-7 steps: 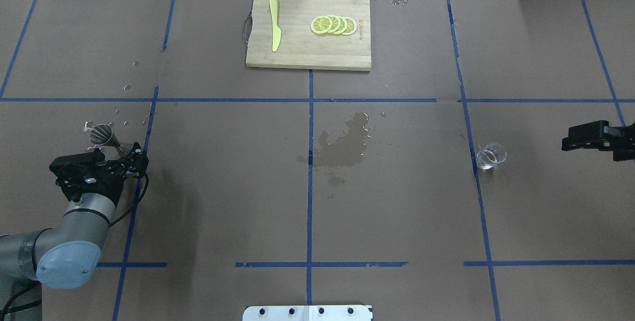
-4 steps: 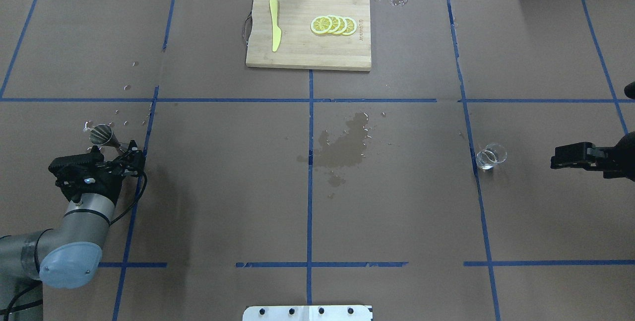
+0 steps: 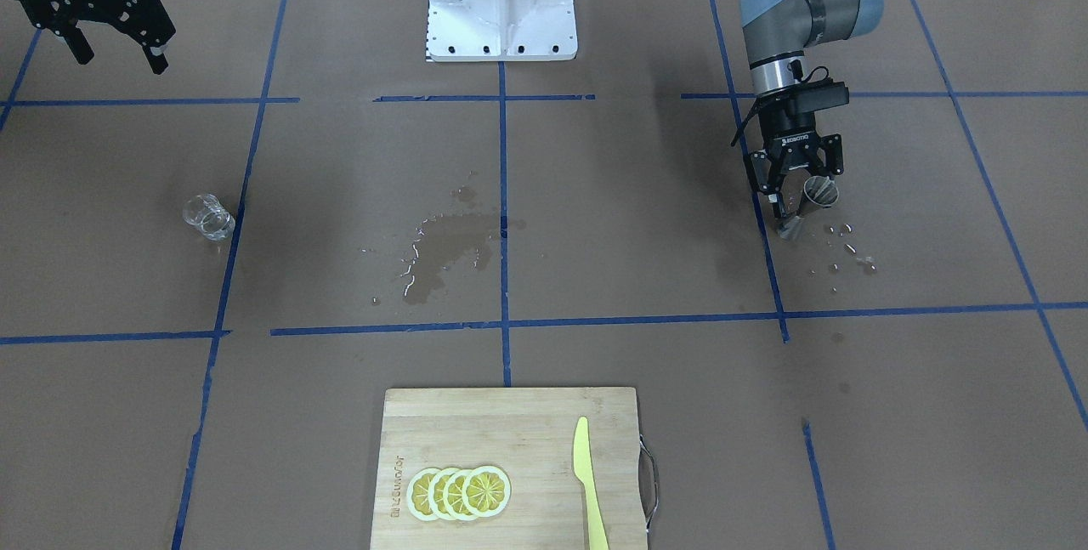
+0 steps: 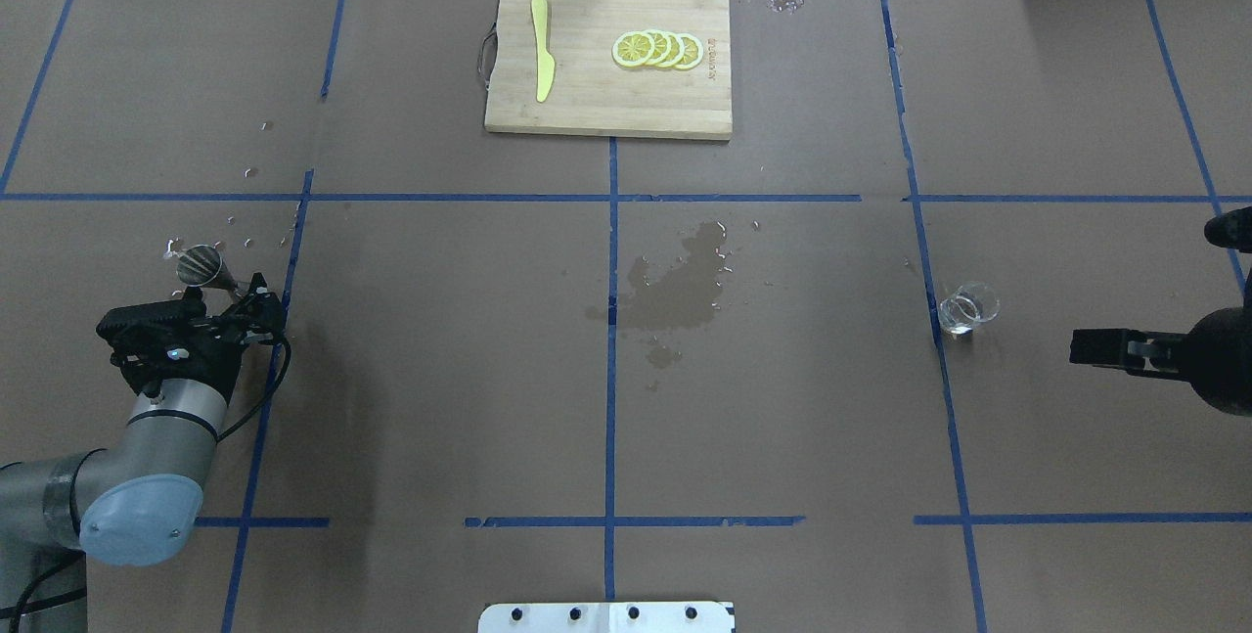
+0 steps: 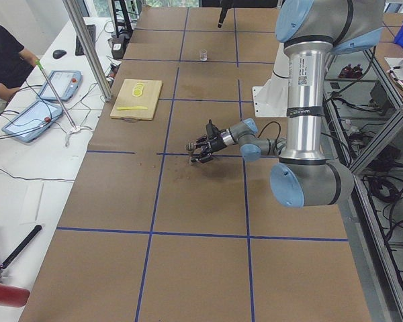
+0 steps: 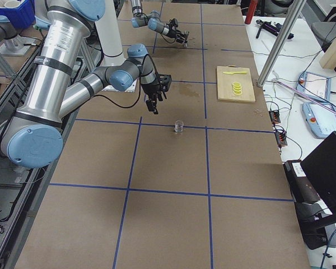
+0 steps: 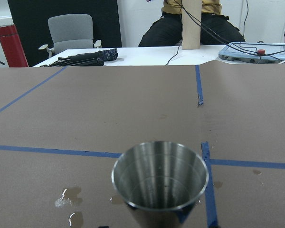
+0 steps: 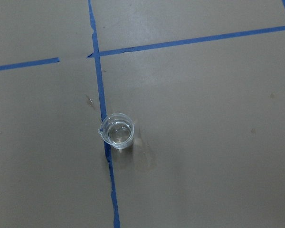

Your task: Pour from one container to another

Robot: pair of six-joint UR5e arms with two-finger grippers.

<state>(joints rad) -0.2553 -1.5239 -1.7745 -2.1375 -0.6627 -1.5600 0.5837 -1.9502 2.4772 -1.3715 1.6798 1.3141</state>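
Observation:
A steel jigger stands upright on the brown paper at the left, with droplets around it. My left gripper is level with its narrow waist and looks open, one finger on each side, as the front-facing view shows for the gripper and the jigger. The jigger's bowl fills the lower left wrist view. A small clear glass beaker sits on the right, holding a little clear liquid. My right gripper hangs open and empty above the table, well short of the beaker.
A wooden cutting board at the far middle carries lemon slices and a yellow knife. A wet spill darkens the paper at the centre. The robot's white base plate is at the near edge.
My right gripper has moved left and toward the near edge in the overhead view, turning as it went. The left gripper shifted slightly toward the jigger, which stayed put.

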